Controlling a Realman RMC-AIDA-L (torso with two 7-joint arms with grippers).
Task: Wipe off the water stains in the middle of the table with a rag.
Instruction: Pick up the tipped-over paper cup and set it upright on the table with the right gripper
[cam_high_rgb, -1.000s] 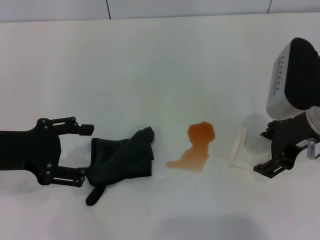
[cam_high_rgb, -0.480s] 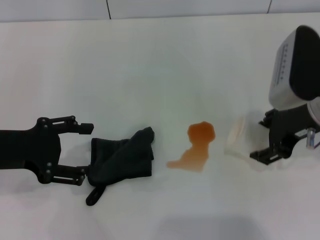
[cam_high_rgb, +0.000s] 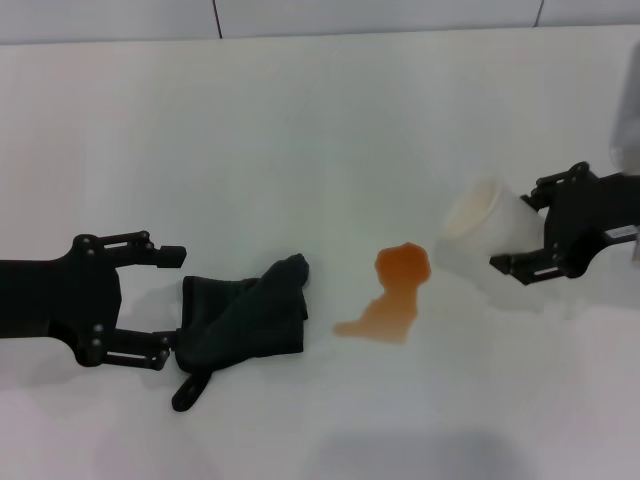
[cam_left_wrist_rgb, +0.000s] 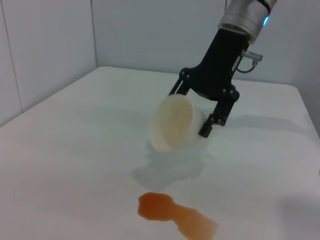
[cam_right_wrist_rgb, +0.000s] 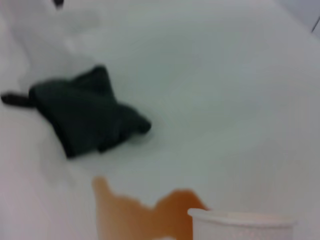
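At mid-counter (cam_high_rgb: 300, 120) the orange-brown water stains (cam_high_rgb: 392, 293) lie unwiped; the left claw (cam_high_rgb: 160, 305) stands open beside the dark rag (cam_high_rgb: 245, 318), probably for pickup. The right claw (cam_high_rgb: 530, 232), clamped on a tilted white cup (cam_high_rgb: 478, 217), holds it aside.

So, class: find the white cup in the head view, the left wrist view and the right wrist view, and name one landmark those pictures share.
Head view: the white cup is tipped on its side in the right gripper, right of the water stains.
Left wrist view: the cup sits mid-picture, beyond the stains.
Right wrist view: only its rim shows, at the bottom edge.
Shared landmark: the orange-brown stains.
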